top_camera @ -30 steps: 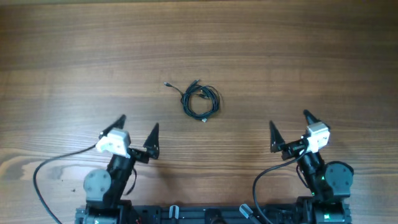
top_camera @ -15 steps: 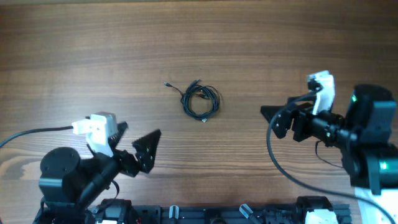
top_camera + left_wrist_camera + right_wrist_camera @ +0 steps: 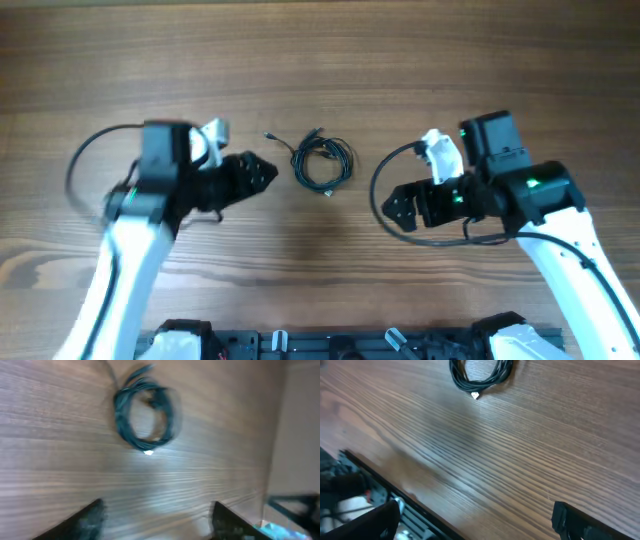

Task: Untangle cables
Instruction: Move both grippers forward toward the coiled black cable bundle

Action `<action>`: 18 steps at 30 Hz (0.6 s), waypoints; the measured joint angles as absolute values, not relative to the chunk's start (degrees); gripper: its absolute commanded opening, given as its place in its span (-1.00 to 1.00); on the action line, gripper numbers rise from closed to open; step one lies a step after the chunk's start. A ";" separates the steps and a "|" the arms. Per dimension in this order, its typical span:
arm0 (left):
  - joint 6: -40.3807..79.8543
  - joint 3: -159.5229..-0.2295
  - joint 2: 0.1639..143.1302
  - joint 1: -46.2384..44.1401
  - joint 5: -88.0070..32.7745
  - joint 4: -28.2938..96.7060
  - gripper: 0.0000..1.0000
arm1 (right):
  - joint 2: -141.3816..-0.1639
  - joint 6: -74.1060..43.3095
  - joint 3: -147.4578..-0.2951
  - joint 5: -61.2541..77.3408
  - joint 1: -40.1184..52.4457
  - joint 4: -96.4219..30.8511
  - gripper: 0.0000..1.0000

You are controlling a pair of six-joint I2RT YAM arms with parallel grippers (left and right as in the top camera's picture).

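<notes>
The cables [image 3: 321, 161] lie as a small coiled tangle of thin black wire on the wooden table, with loose plug ends sticking out at the upper left. The coil also shows in the left wrist view [image 3: 144, 420], blurred, and at the top of the right wrist view [image 3: 481, 375]. My left gripper [image 3: 258, 174] is open and empty just left of the coil, not touching it. My right gripper [image 3: 398, 207] is open and empty to the right of and a little below the coil.
The wooden table [image 3: 320, 60] stretches bare behind the coil. The black arm base rail [image 3: 330, 345] runs along the front edge, and shows in the right wrist view [image 3: 365, 495]. Thick black arm cables loop by each arm.
Both arms have swung up from the front edge toward the middle. The left gripper now sits beside the coil's left side and the right gripper nearer its right. The coil has not moved.
</notes>
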State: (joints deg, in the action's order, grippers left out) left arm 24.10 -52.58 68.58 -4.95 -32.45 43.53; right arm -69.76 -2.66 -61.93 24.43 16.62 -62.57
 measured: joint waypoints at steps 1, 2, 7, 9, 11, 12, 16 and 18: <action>24.21 -52.58 74.37 -5.50 -32.29 40.95 0.32 | -69.76 -3.03 -62.54 22.70 18.57 -62.30 0.99; 24.40 -52.56 79.00 -6.33 -32.21 38.98 0.36 | -69.76 -3.33 -63.13 21.12 19.97 -61.76 0.99; 25.39 -52.66 92.90 -13.04 -29.04 27.42 0.21 | -69.76 -4.32 -64.36 17.21 24.69 -56.75 0.99; 25.78 -52.75 94.98 -15.68 -25.41 25.41 0.15 | -69.76 -4.51 -64.36 16.60 25.47 -55.13 0.99; 25.93 -53.06 95.07 -17.98 -20.60 24.84 0.17 | -69.76 -4.54 -64.36 16.38 25.63 -53.01 0.99; 26.04 -53.45 95.07 -19.66 -16.08 24.82 0.19 | -69.76 -4.51 -64.36 16.23 25.74 -52.45 0.99; 26.06 -53.58 95.07 -24.58 -3.31 24.67 0.20 | -70.91 -4.51 -64.49 16.08 26.02 -51.24 0.99; 26.04 -53.58 95.07 -25.52 0.01 23.79 0.20 | -72.34 -4.54 -64.55 15.99 26.68 -51.03 0.99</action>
State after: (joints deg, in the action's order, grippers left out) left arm 26.04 -53.58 95.07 -25.52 0.01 23.79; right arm -72.34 -4.54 -64.55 15.99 26.68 -51.03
